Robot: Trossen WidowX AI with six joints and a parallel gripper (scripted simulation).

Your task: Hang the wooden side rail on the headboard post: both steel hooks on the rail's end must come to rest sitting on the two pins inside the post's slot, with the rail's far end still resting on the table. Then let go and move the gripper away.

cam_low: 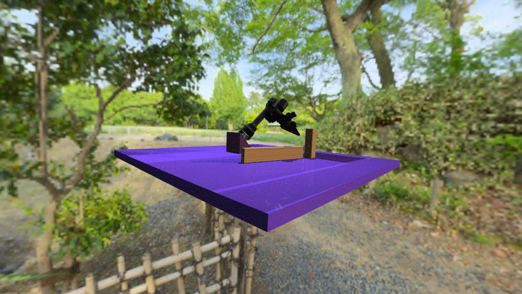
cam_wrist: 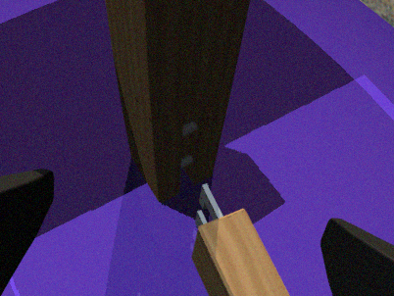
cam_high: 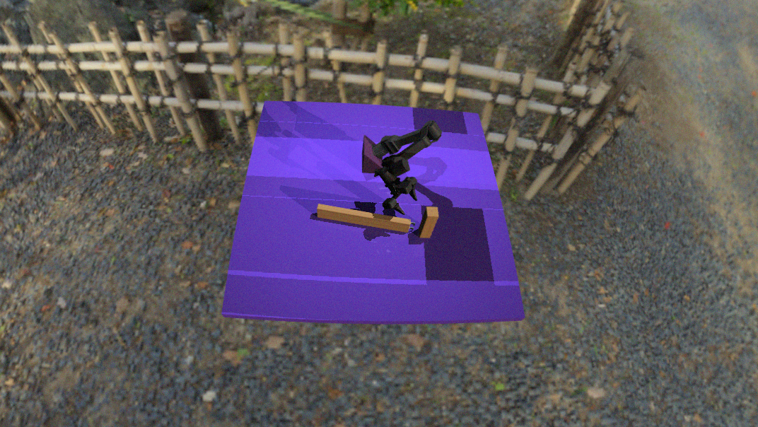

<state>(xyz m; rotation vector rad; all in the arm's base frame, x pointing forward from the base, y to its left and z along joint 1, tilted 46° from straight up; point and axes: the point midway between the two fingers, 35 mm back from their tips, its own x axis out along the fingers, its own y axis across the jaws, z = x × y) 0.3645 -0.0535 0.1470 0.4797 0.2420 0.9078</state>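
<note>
1. Tool point(cam_high: 409, 206) point(cam_low: 297, 133) point(cam_wrist: 192, 212): wide open, holding nothing.
2. From above, rail point(cam_high: 363, 217) point(cam_low: 271, 155) point(cam_wrist: 250, 255) on tabletop point(cam_high: 329, 297) point(cam_low: 266, 182) point(cam_wrist: 319, 172), toward 8 o'clock; hooks point(cam_high: 411, 226) point(cam_wrist: 212, 201) unhung.
3. Upright post point(cam_high: 429, 223) point(cam_low: 310, 143) point(cam_wrist: 181, 74), 4 o'clock.
4. Mount point(cam_high: 371, 157) point(cam_low: 233, 143), 11 o'clock.

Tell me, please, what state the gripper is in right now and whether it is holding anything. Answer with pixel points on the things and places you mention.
Gripper point(cam_high: 407, 203) point(cam_wrist: 192, 212): open, holding nothing; the wooden rail point(cam_high: 344, 215) point(cam_low: 271, 154) point(cam_wrist: 250, 252) is not gripped.

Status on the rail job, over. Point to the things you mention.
Gripper point(cam_high: 407, 203) point(cam_low: 298, 134) point(cam_wrist: 192, 212) open, above rail's hook end. Rail point(cam_high: 363, 218) point(cam_low: 271, 155) point(cam_wrist: 245, 250) on table point(cam_high: 329, 291) point(cam_low: 233, 186) point(cam_wrist: 64, 270), unhooked from post point(cam_high: 428, 223) point(cam_low: 310, 143) point(cam_wrist: 191, 74). No obstruction seen between gripper and rail.
</note>
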